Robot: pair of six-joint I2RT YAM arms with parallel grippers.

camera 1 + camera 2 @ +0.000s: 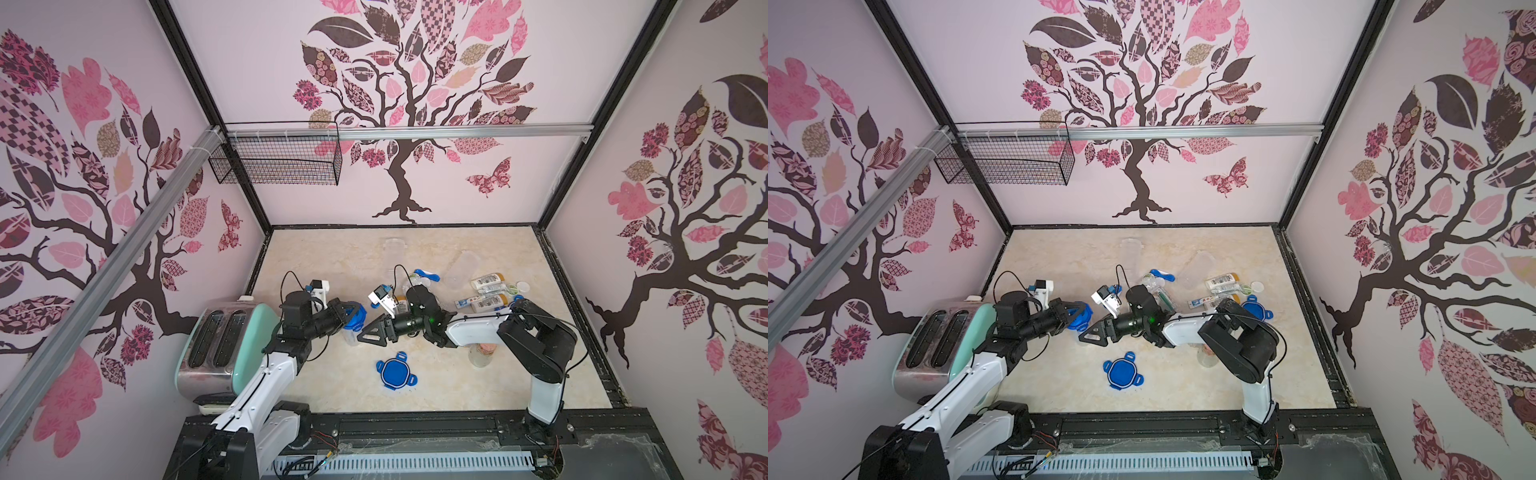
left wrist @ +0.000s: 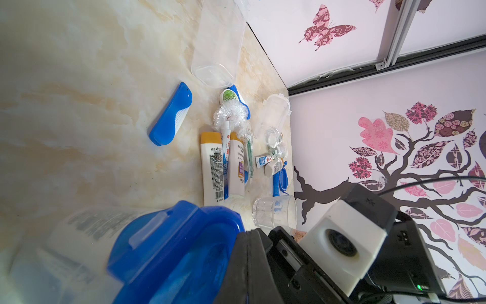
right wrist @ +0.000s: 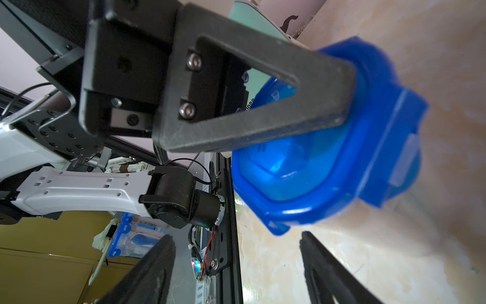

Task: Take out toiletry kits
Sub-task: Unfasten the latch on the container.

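Right wrist & top cams: L fingers [image 3: 344, 94] pinched shut on blue clip lid [image 3: 328, 184] of clear jar [image 1: 352, 332] at counter [image 1: 457, 382] centre-left, R fingers [image 3: 157, 263] spread & empty just beside it, toiletry kits [image 1: 488, 291] lying loose in a heap on counter farther back-right.

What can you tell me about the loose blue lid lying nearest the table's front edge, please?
The loose blue lid looks like plastic: a rounded square with clip tabs splayed out from its sides and a pale line ringing its centre. It lies flat on the marbled table, by itself, with nothing else touching it.
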